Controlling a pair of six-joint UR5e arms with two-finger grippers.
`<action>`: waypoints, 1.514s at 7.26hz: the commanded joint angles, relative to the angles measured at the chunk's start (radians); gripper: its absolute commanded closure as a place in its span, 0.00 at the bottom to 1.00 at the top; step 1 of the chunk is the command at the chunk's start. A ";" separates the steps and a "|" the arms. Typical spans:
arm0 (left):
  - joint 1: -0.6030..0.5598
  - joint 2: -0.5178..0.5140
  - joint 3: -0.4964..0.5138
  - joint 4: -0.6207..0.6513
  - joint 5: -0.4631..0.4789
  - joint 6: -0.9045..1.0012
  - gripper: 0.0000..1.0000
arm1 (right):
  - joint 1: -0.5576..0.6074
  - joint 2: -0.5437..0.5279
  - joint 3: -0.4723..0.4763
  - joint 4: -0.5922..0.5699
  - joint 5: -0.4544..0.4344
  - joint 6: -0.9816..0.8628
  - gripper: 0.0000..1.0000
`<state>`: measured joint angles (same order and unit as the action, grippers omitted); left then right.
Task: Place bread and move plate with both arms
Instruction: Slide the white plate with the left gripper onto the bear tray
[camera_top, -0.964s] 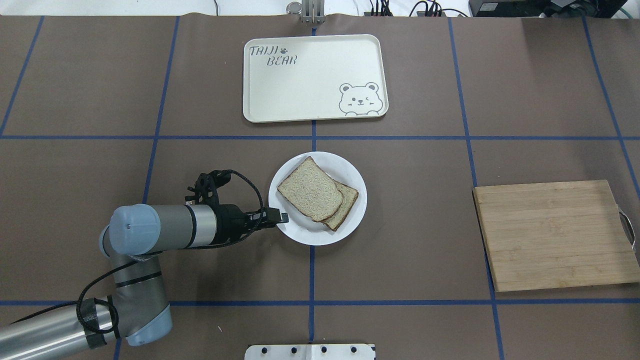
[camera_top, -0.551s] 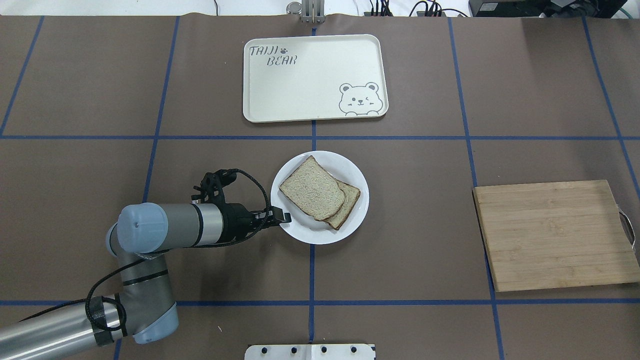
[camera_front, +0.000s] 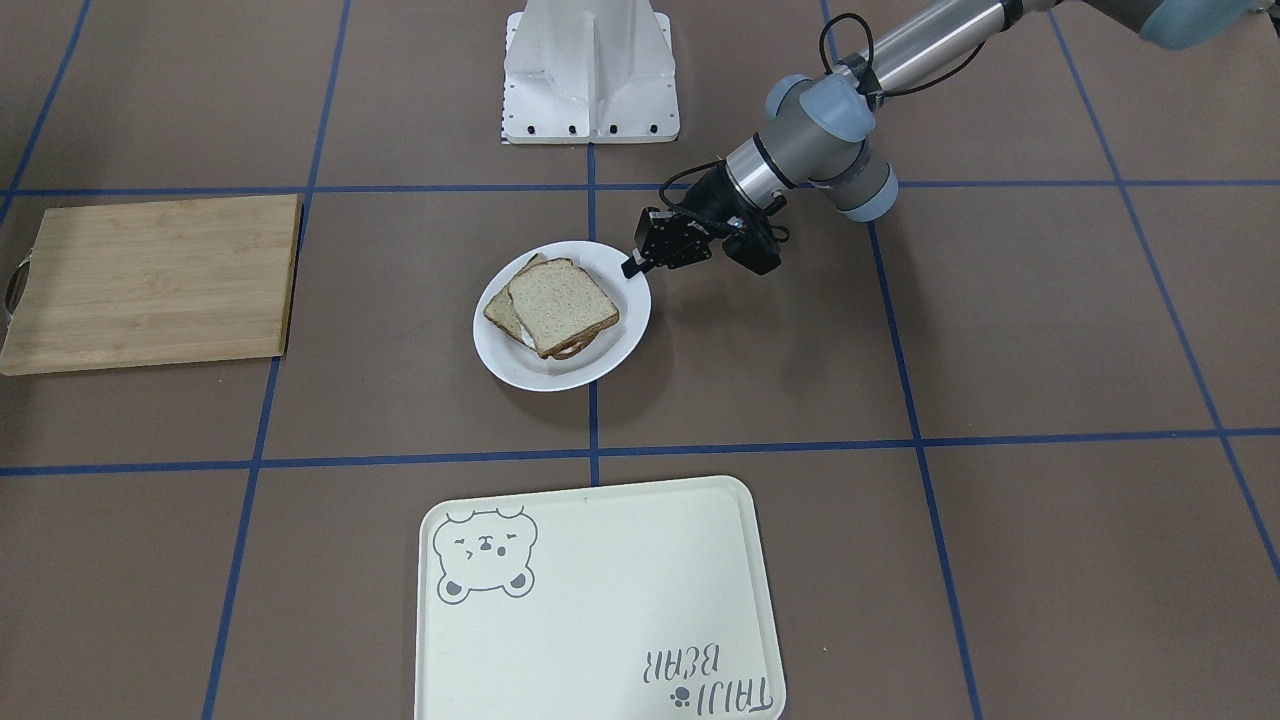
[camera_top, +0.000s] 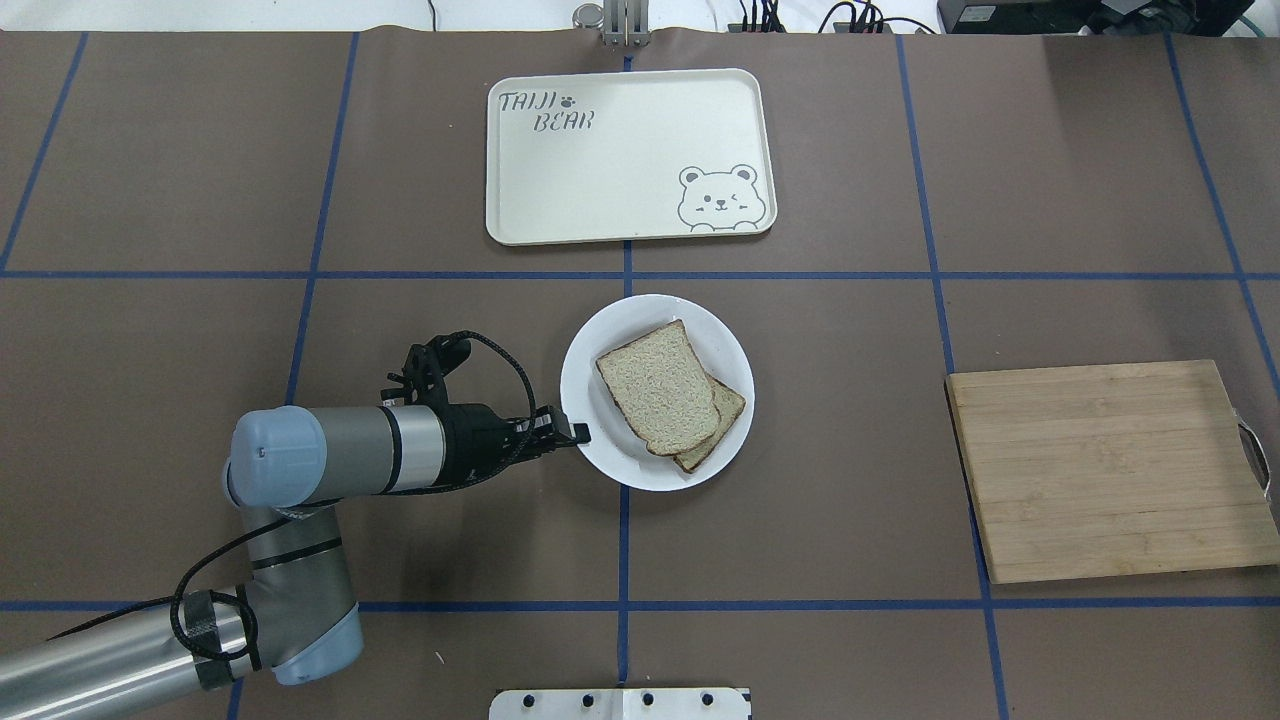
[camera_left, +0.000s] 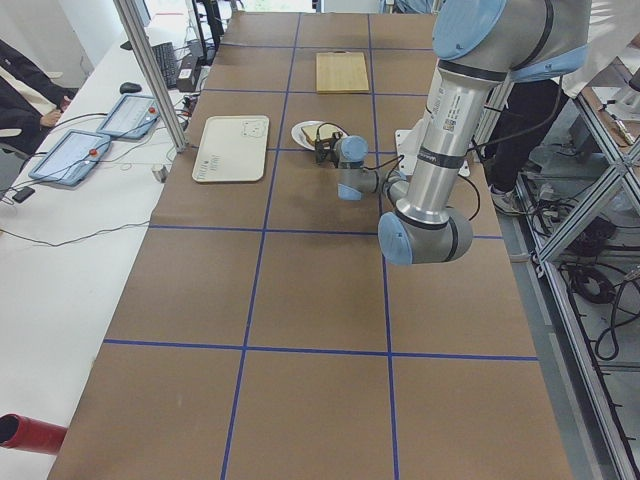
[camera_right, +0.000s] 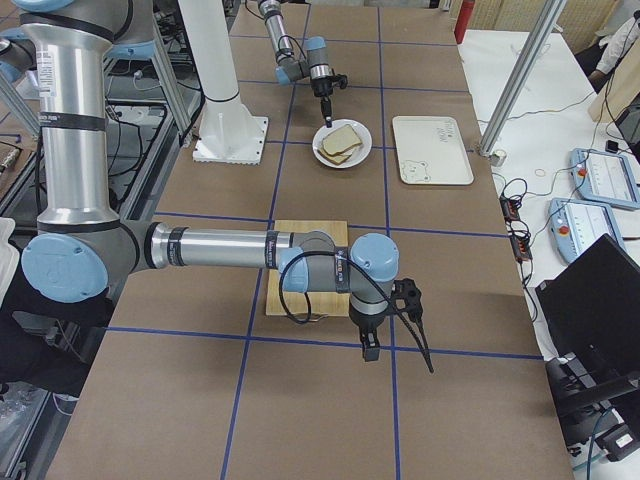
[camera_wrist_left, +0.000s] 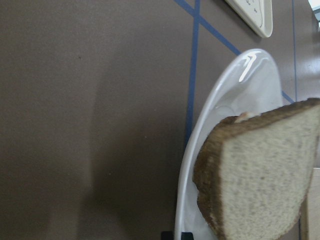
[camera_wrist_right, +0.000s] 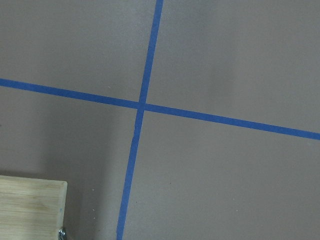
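Overhead exterior is showing my left end effector (camera_top: 581, 433) clamping the plate (camera_top: 640, 314) by its rim; jerking it is risking the bread (camera_top: 660, 388) sliding off; my right end effector (camera_right: 369, 351), I cannot tell

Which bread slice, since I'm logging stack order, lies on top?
The bread slice nearer the left gripper: its whole face shows, while the other slice only peeks out beneath it toward the cutting board.
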<state>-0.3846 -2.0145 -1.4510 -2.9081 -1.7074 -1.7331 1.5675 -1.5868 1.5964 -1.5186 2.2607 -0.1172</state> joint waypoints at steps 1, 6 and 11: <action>-0.011 -0.015 0.000 -0.048 0.002 -0.100 1.00 | -0.001 0.010 -0.009 0.000 -0.001 0.001 0.00; -0.195 -0.163 0.151 -0.033 0.027 -0.411 1.00 | -0.003 0.011 -0.009 0.000 -0.003 0.017 0.00; -0.290 -0.409 0.570 0.016 0.118 -0.428 1.00 | -0.004 0.013 -0.010 0.000 -0.003 0.022 0.00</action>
<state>-0.6663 -2.3975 -0.9323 -2.9103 -1.6111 -2.1639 1.5637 -1.5739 1.5855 -1.5186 2.2580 -0.0958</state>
